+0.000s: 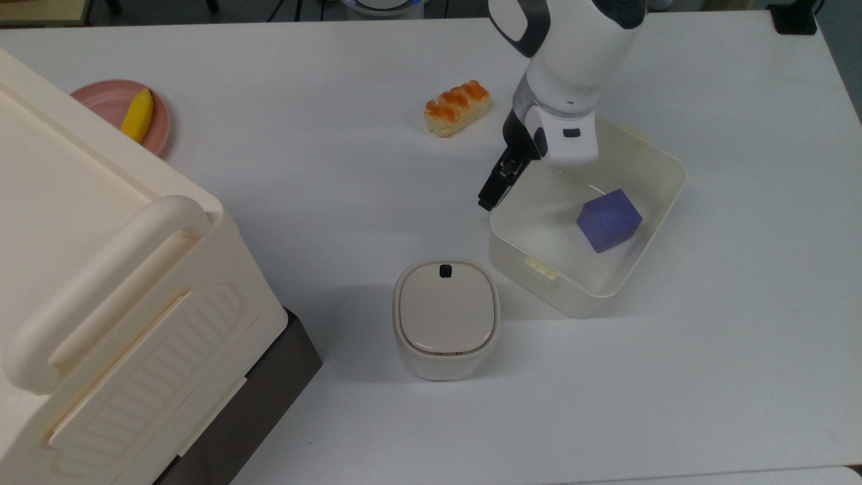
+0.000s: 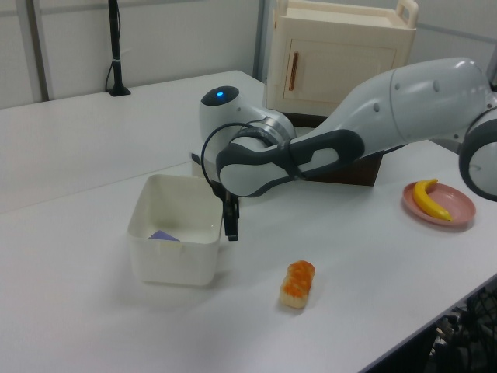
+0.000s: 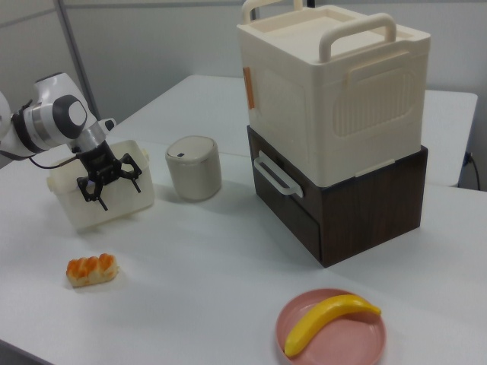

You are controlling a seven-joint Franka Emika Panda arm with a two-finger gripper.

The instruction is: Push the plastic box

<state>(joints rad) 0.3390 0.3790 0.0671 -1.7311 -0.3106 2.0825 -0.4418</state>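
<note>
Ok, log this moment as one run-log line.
phase: pushing | gripper: open, against plastic box long wall | inside: purple cube | bread: apart

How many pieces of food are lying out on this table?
2. A yellow banana lies on the pink plate beside the big cream crate. An orange-topped bread roll lies straight on the table, apart from the plastic box. Something could be hidden behind the crate.
</note>
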